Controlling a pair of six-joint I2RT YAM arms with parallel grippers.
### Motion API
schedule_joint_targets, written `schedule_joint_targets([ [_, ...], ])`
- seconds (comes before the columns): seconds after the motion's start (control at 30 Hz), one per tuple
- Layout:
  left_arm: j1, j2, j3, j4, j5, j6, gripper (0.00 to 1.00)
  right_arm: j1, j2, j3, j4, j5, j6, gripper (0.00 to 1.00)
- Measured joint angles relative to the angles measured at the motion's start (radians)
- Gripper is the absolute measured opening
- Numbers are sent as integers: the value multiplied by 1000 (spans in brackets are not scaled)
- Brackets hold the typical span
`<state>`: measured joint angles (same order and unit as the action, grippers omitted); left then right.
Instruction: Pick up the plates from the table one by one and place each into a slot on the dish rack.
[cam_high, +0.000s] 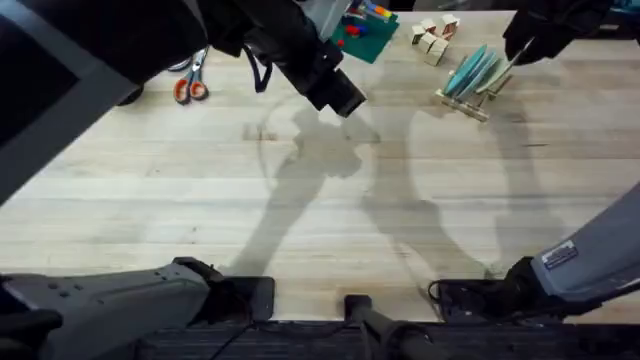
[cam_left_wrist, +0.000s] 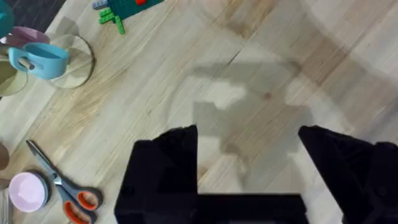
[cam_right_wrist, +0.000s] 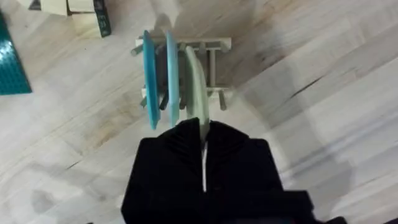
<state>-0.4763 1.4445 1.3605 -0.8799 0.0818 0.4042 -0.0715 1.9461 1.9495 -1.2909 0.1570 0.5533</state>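
The table (cam_high: 330, 210) spreads bare across the middle, light planks crossed by the arms' shadows; the left arm rises large and dark from the lower left, its gripper (cam_high: 340, 95) hanging above the wood at the far centre; in the left wrist view its black fingers (cam_left_wrist: 165, 168) stand wide apart with nothing between them, only grain below. The right arm reaches from the lower right to the far right corner, where its gripper (cam_high: 520, 50) sits over the rack (cam_high: 465, 100); the rack stands at the far right, just beside a pile of wooden cubes (cam_high: 432, 38). In the right wrist view three plates stand on edge in neighbouring slots: two blue plates (cam_right_wrist: 150, 78) side by side, then a pale plate (cam_right_wrist: 198, 87) next to them, leaning a little; the right gripper (cam_right_wrist: 204, 134) is clamped on the pale plate's rim, fingers pressed together on the thin edge, while the plate's lower part sits among the pegs (cam_right_wrist: 212, 62). Smaller things lie at the far edge: a green block board (cam_high: 362, 35) left of the cubes; orange-handled scissors (cam_high: 190, 85) at the far left; in the left wrist view a blue mug (cam_left_wrist: 40, 59) and a pink dish (cam_left_wrist: 28, 190) close to the scissors.
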Motion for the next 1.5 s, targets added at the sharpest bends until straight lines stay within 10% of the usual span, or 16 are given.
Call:
schedule_joint_targets([
  [0.87, 0, 0, 0, 0, 0, 0, 994, -19, 86, 0, 31, -12, 0, 42],
  [1.33, 0, 0, 0, 0, 0, 0, 993, -19, 86, 0, 12, -12, -3, 283],
  [1.5, 0, 0, 0, 0, 0, 0, 993, -19, 68, 0, -20, -12, -1, 567],
])
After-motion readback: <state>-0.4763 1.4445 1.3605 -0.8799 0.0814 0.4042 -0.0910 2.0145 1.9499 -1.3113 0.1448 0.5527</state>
